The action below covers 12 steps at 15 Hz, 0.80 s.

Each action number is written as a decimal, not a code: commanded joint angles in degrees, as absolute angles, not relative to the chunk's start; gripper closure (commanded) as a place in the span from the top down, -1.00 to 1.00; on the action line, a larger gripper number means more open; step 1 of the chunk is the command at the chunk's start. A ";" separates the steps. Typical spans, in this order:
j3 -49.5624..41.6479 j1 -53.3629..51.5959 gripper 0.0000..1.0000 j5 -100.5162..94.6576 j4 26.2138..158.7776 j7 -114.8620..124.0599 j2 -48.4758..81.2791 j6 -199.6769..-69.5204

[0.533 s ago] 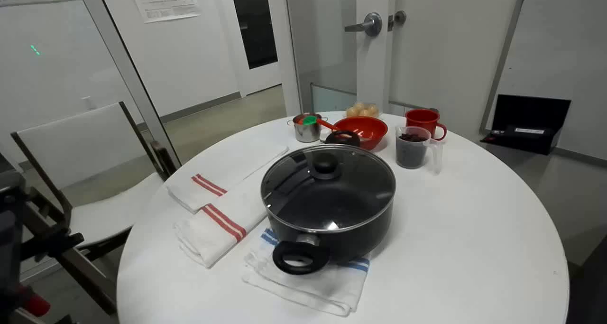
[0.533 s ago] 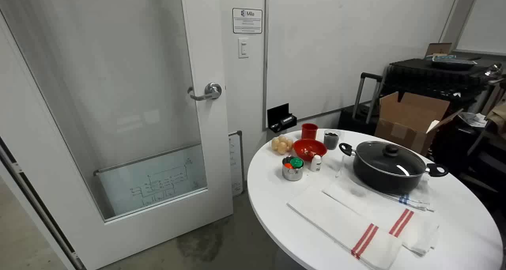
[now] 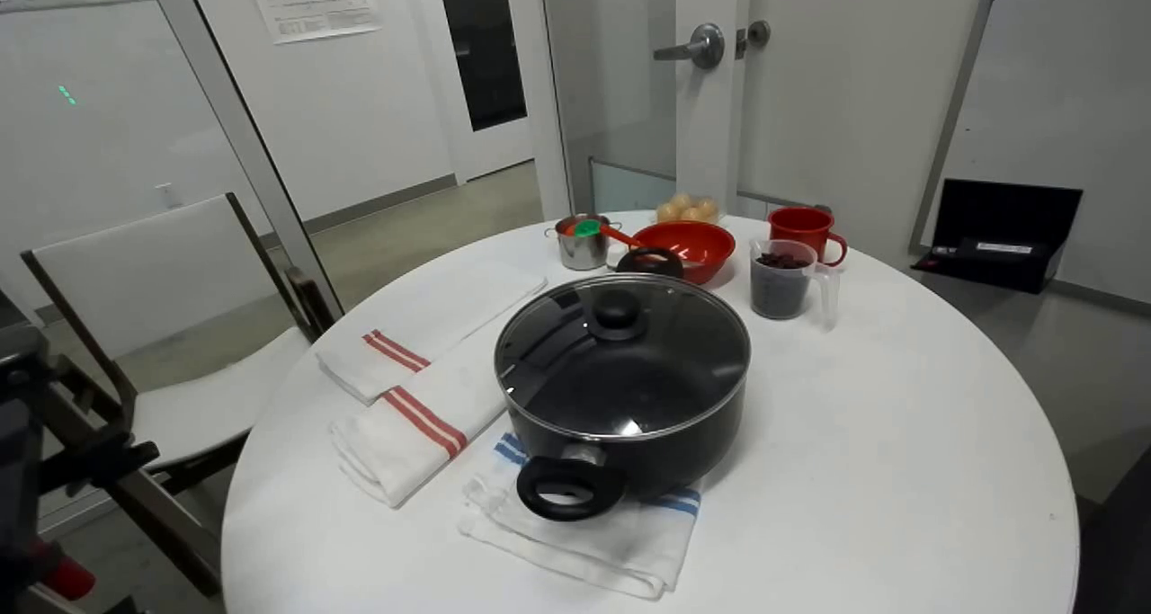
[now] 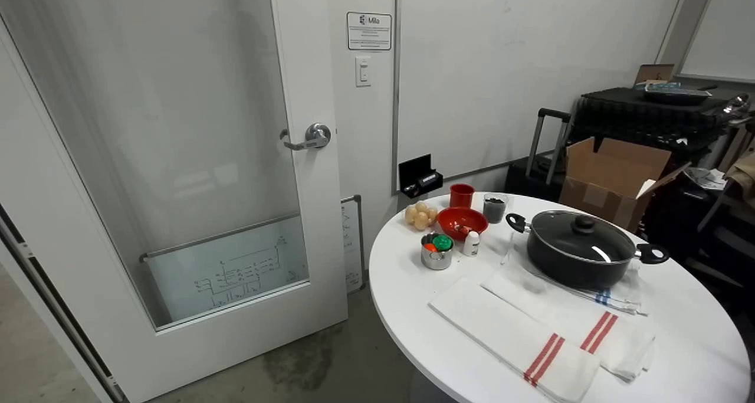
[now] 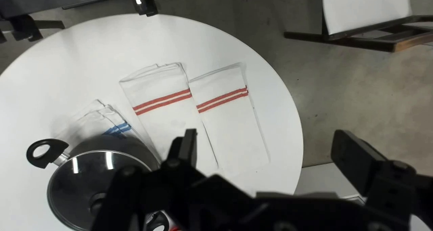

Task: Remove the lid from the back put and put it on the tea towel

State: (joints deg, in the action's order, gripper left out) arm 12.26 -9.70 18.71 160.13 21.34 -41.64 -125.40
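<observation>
A black pot (image 3: 688,466) stands upright on the table with its glass lid (image 3: 557,362) on top; the lid has a black knob. The lid also shows in an exterior view (image 4: 566,235) and in the wrist view (image 5: 79,180), partly behind the gripper. A blue-striped tea towel (image 3: 602,551) lies partly under the pot. Two folded red-striped tea towels lie beside it, one near the pot (image 5: 159,82) and one farther out (image 5: 233,133). My gripper (image 5: 265,133) is wide open and empty, above the towels and table edge; it is not seen in the exterior views.
Behind the pot stand a steel cup (image 3: 584,250), a red bowl (image 3: 706,241), a red mug (image 3: 800,225), a measuring cup with dark contents (image 3: 780,290), a white bottle (image 4: 471,243) and pale round items (image 4: 420,215). A chair (image 5: 365,11) stands beyond the round table's edge (image 5: 297,122).
</observation>
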 commanded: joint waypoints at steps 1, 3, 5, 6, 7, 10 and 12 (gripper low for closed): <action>12.23 -9.45 1.00 18.53 159.88 21.19 -41.43 -125.31; 12.02 -8.88 1.00 17.74 159.24 20.45 -40.12 -125.51; 11.92 -7.44 1.00 16.07 158.57 20.00 -37.76 -125.95; 11.92 -6.25 1.00 14.81 158.22 20.06 -35.98 -126.77; 11.71 -5.26 1.00 13.88 157.86 20.26 -34.40 -127.29; 11.21 -0.95 1.00 8.45 156.10 20.44 -27.32 -130.21; 10.86 2.07 1.00 3.66 154.59 20.71 -21.62 -133.45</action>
